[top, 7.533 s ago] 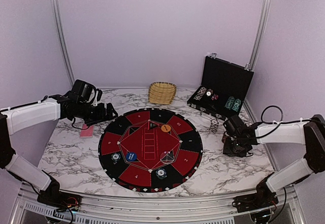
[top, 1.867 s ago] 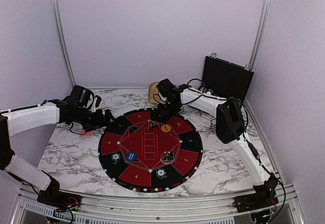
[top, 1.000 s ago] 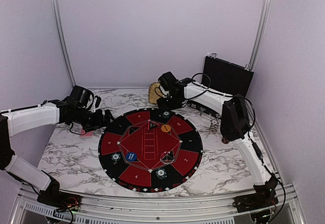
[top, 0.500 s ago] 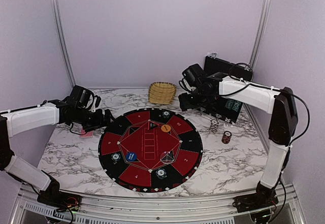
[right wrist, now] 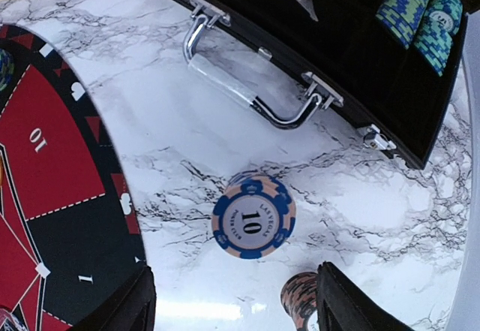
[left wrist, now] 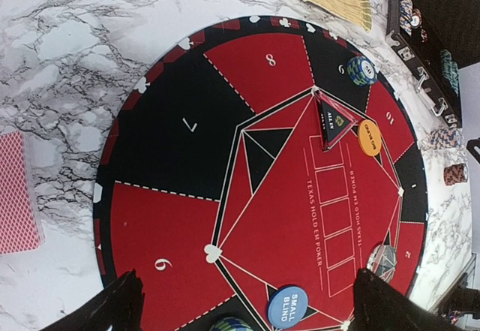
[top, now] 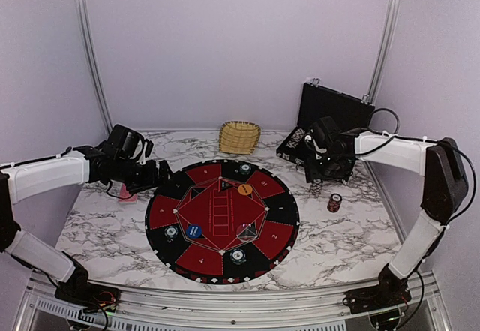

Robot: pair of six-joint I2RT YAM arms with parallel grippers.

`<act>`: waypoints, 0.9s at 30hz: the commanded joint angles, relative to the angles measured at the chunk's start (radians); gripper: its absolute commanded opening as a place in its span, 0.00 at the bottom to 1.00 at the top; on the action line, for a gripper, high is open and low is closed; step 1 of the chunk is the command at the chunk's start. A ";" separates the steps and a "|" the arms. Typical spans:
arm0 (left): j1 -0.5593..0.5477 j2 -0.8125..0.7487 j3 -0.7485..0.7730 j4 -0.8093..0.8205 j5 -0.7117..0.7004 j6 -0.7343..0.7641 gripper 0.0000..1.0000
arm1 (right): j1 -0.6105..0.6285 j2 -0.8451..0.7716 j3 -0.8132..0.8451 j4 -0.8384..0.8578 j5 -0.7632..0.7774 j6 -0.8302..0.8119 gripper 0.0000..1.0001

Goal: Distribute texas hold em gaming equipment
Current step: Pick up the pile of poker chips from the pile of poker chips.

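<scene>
— How are the fingers held, and where is the equipment found?

— The right gripper [right wrist: 234,275] is seen with its fingers spread and nothing between them. It is poised above a blue-and-peach poker chip stack marked 10 [right wrist: 253,215]. That stack is set on the white marble tabletop [right wrist: 375,218] just off the rim of the large round black-and-red numbered mat [right wrist: 45,166], between the mat and the open black chip case [right wrist: 352,61]. The left gripper [left wrist: 247,282] is also spread wide and empty, over the side of the mat away from the case. There, red-backed playing cards [left wrist: 15,192] are laid flat just outside the rim. A teal-and-white chip [left wrist: 361,70], an orange button disc [left wrist: 370,137] and a blue button disc [left wrist: 288,306] are already placed on the mat.

— What could be spoiled from here?

— A dark red chip stack [right wrist: 298,301] is stood just beside the marked stack, on the side away from the case. If the descent is made off-centre, that neighbour is likely to be clipped by a finger and toppled, and chips could be sent rolling. The marked stack could also be pinched too high, so that only the top chips are lifted and the rest scattered. The case's chrome handle [right wrist: 247,94] is near and might be snagged.
</scene>
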 commanded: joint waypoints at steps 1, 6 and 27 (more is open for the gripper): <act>-0.007 -0.009 0.032 -0.025 -0.026 -0.009 0.99 | -0.027 0.009 0.006 0.064 -0.021 0.002 0.73; -0.009 -0.014 0.029 -0.033 -0.033 -0.008 0.99 | -0.051 0.049 0.005 0.086 -0.042 0.000 0.78; -0.010 0.012 0.046 -0.035 -0.039 0.003 0.99 | -0.102 0.168 0.035 0.133 -0.073 0.013 0.74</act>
